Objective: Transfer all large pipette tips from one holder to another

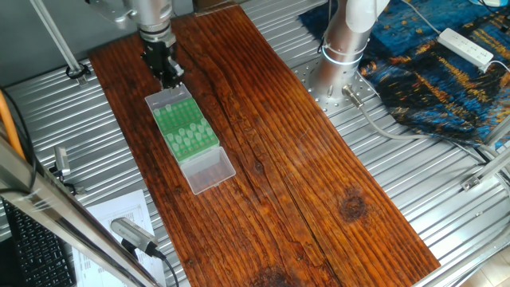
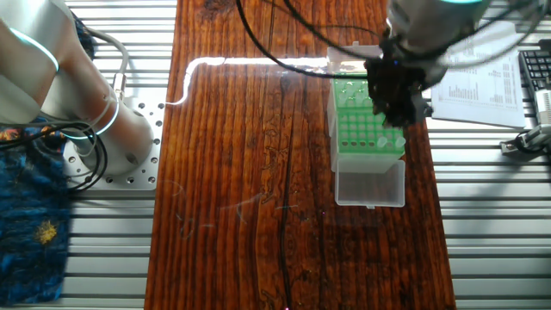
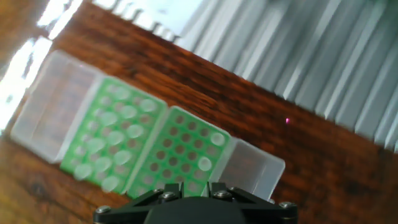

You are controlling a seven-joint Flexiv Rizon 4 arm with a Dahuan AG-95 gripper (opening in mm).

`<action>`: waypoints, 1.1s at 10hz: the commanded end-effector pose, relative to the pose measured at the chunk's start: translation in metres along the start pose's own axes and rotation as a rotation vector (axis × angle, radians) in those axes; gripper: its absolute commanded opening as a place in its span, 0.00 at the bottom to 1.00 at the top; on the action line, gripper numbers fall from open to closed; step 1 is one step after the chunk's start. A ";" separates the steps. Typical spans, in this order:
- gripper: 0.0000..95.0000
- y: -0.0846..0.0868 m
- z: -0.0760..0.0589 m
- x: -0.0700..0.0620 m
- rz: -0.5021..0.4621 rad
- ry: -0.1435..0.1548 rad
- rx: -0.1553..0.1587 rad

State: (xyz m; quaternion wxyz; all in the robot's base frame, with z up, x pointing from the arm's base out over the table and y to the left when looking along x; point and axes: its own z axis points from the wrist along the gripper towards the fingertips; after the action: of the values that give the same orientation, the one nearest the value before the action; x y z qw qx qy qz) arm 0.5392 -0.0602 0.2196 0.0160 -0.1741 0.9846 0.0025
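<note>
Gripper above the green tip racks

Translucent whitish conical pipette tips sit in two green perforated plastic racks lying side by side inside a clear plastic box, centre left of the hand view; most fill the left rack, two show in the right one. The black two-finger gripper hangs over the box's far end on the dark wooden desk. Its fingers are slightly apart.

Glossy grained wood board, ribbed metal table
</note>
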 end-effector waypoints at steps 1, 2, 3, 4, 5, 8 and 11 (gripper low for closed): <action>0.20 -0.012 0.027 -0.002 0.169 0.036 -0.030; 0.20 -0.012 0.033 -0.004 0.177 0.037 -0.028; 0.20 -0.012 0.039 -0.006 0.173 0.038 -0.024; 0.20 -0.013 0.046 -0.008 0.171 0.039 -0.023; 0.20 -0.013 0.052 -0.009 0.154 0.038 -0.022; 0.20 -0.011 0.052 -0.009 0.123 0.036 -0.030; 0.20 -0.009 0.053 -0.009 0.108 0.032 -0.037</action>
State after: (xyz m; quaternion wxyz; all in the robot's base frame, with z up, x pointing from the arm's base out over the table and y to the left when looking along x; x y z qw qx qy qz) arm 0.5507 -0.0636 0.1662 -0.0035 -0.1233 0.9921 0.0211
